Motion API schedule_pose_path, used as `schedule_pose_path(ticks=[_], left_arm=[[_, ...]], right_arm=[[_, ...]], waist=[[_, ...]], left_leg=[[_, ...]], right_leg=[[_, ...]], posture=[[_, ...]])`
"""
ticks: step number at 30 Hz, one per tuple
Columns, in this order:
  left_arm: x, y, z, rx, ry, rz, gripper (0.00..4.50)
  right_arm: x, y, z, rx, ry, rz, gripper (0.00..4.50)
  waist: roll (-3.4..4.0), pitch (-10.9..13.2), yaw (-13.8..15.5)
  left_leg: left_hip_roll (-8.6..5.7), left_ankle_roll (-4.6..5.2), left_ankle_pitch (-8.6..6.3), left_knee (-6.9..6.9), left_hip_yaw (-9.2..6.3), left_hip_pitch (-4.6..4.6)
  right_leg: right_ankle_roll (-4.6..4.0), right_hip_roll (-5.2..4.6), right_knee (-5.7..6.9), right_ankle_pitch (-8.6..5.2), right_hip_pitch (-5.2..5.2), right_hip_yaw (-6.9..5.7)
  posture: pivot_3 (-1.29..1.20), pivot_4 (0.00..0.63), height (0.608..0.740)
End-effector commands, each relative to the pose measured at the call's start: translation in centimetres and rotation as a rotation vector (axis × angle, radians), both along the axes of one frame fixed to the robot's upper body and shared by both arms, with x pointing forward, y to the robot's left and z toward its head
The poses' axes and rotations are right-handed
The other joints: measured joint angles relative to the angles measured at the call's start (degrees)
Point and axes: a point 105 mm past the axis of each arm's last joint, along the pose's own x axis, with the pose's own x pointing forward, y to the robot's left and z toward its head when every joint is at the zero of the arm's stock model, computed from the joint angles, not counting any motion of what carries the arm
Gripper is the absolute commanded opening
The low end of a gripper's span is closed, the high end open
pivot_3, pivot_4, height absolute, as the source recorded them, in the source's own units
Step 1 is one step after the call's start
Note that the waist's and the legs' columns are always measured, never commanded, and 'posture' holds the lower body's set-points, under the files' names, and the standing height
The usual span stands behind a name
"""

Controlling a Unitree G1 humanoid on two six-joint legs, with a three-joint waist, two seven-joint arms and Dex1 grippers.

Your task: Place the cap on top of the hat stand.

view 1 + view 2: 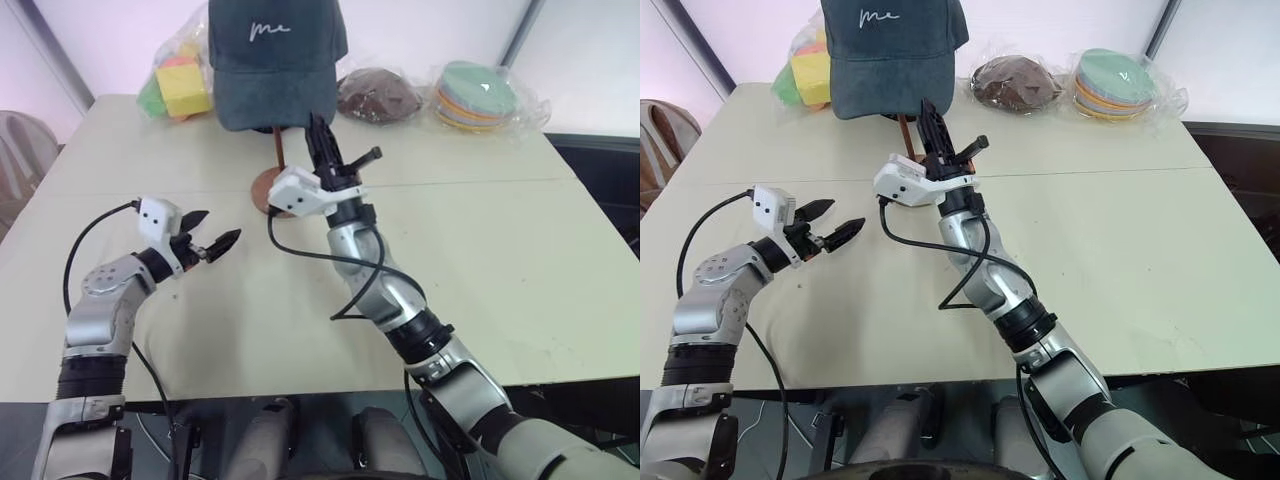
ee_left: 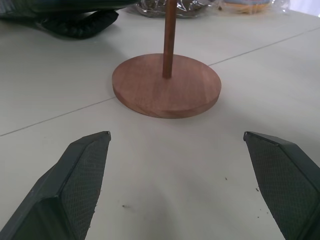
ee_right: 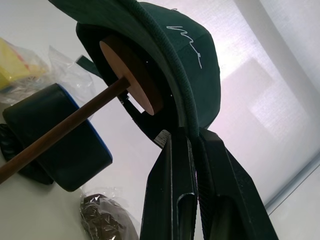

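Right wrist view shows the right claw (image 3: 192, 150) pinching the cap (image 3: 165, 55) by the corded edge of its brim, one finger on each side of it. Beyond the fingers the cap's hollow sits over the disc top of the stand (image 3: 131, 76), with the rod slanting away below. From the head cameras, the cap (image 1: 272, 60) hangs high over the far middle of the desk (image 1: 520, 270), the stand's round base (image 1: 268, 190) below it.

Judging by its look, the cap is light and soft in the crown, stiff only in the brim. That makes the brim the sensible hold, since the crown would crumple under a pinch. The suede-like surface should not slip. Being light, the cap may tilt or slide off the small disc unless centred.

The left claw (image 1: 208, 243) hovers spread and empty near the left, pointing at the base.
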Motion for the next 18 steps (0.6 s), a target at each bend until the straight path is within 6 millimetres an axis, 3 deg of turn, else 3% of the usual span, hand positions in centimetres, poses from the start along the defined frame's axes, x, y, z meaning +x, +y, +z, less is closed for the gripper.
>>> schedule_pose_path(ticks=[1, 18], left_arm=[[-0.2, 0.6, 1.4, 0.012, -0.051, 0.017, 4.5], [-0.5, 1.0, 1.1, 0.02, -0.041, 0.024, 4.5]], right_arm=[[-0.8, 0.5, 1.1, 0.016, -0.058, 0.012, 0.03], [-1.1, 0.5, -0.3, 0.003, -0.021, 0.048, 0.03]], waist=[[0.0, 0.0, -0.05], [0.0, 0.0, -0.05]], left_leg=[[0.0, 0.0, 0.0, 0.0, 0.0, 0.0], [0.0, 0.0, 0.0, -0.01, 0.0, 0.0]], right_leg=[[0.0, 0.0, 0.0, 0.0, 0.0, 0.0], [0.0, 0.01, 0.0, 0.0, -0.01, 0.01]], posture=[[0.0, 0.15, 0.74], [0.0, 0.15, 0.74]])
